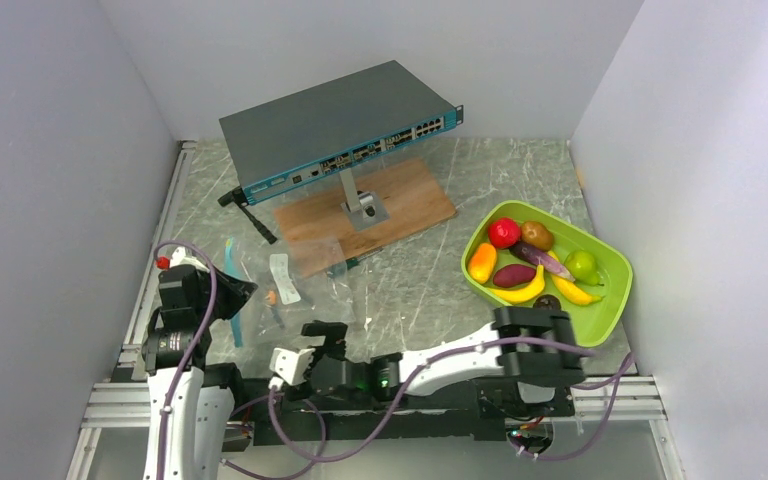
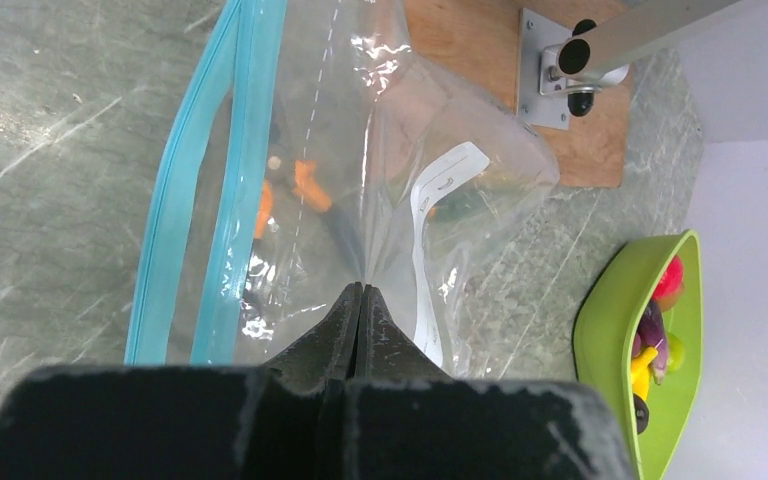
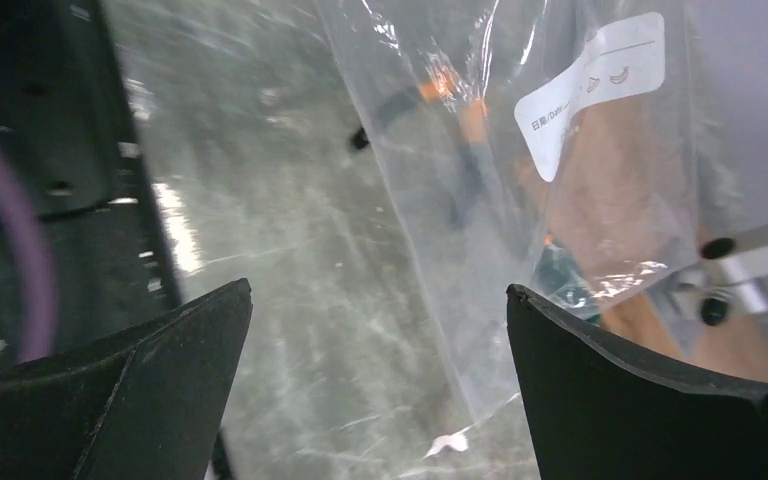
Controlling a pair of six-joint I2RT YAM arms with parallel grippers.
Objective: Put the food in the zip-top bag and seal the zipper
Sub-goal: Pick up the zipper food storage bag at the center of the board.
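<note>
A robotics lab test cell: plain white panels (image 1: 50, 200) enclose a marbled tabletop (image 1: 430, 290), aluminium rails (image 1: 120, 405) at 6 o'clock carry cabled robot arms (image 1: 460, 352), a network switch (image 1: 340, 130) stands at 12 o'clock.

Back-centre blocked: network switch (image 1: 340, 130) on a post, overhanging wooden board (image 1: 365, 213). R side taken by lime tray (image 1: 615, 300), close to R wall (image 1: 720, 200). Bare counter (image 1: 430, 280) btw board and tray = widest lane. Clear bag (image 1: 310, 285) sprawls L of centre, in front of board. Right arm (image 1: 460, 360) lies across near edge. L wall (image 1: 50, 200) and back wall (image 1: 360, 40) hem in the rest.
</note>
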